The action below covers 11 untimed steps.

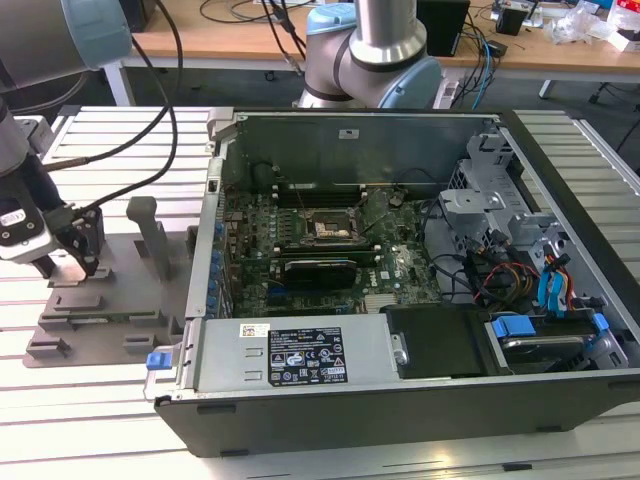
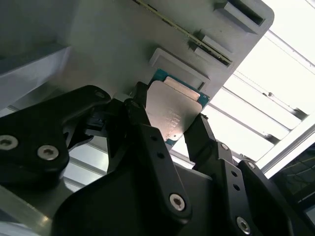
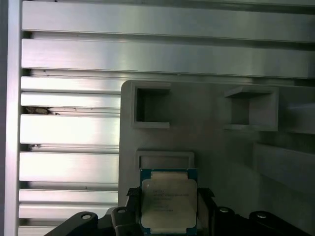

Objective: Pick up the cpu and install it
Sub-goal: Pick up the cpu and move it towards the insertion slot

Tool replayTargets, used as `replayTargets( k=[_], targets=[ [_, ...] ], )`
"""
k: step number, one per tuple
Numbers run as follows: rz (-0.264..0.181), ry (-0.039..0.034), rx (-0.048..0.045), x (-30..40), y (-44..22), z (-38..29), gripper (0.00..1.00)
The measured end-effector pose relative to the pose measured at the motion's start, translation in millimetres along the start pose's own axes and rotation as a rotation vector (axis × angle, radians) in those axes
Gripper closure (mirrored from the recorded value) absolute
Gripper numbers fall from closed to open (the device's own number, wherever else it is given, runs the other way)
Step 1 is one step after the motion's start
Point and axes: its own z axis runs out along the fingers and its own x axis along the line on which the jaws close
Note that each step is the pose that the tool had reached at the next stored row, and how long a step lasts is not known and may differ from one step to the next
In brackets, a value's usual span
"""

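At the exterior view's left, the arm's wrist (image 1: pixel 22 215) hangs low over the far left part of the grey tray (image 1: pixel 110 310), which lies flat on the ribbed aluminium desk (image 1: pixel 100 420). The jaws are narrowed onto the cpu (image 3: pixel 169 204), one black finger against each of two opposite edges. Its silver top is lit and a thin green rim shows around it. In both wrist views the cpu (image 2: pixel 174 110) sits between the fingers at the tray's edge, just beside a shallow raised rectangular frame (image 3: pixel 165 160) moulded into the tray. Whether the chip is lifted clear of the tray surface cannot be told. Further along the tray are two square pockets (image 3: pixel 152 105) with low walls.

To the right of the tray stands the open computer case (image 1: pixel 300 400), touching or nearly touching the tray's edge. Inside it lies the green motherboard (image 1: pixel 400 270), with the black square socket frame (image 1: pixel 330 228) near its middle and a long black card (image 1: pixel 320 270) just in front of that. Further right, the case holds a grey metal drive cage (image 1: pixel 480 205), a bundle of coloured cables (image 1: pixel 510 275) and blue plastic latches (image 1: pixel 520 326).
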Motion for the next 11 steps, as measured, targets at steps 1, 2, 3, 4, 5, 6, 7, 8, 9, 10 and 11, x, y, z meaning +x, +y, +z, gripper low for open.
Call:
replayTargets(
  k=[1, 2, 3, 4, 5, 6, 7, 8, 9, 10, 11],
  targets=[
    [0.000, 0.0001, 0.0001, 0.0, 0.0, -0.9, 0.45],
    [0.000, 0.0000, 0.0001, -0.1, 0.0, -1.2, 0.45],
    [0.000, 0.0000, 0.0000, -0.1, 0.0, -1.6, 0.45],
    [0.000, 0.0001, 0.0001, -0.1, 0.0, -2.3, 0.45],
    [0.000, 0.0001, 0.0000, -0.1, 0.0, -2.8, 0.45],
    [0.000, 0.0001, 0.0001, -0.1, 0.0, -3.2, 0.45],
    [0.000, 0.0001, 0.0002, -0.1, -0.1, -3.8, 0.45],
    [0.000, 0.0000, 0.0001, -0.2, 0.0, -5.3, 0.45],
    [0.000, 0.0001, 0.0001, -0.2, -0.1, -5.8, 0.45],
    [0.000, 0.0001, 0.0001, -0.2, -0.1, -6.3, 0.45],
    [0.000, 0.0000, 0.0000, -0.2, 0.0, -7.0, 0.45]
  ],
)
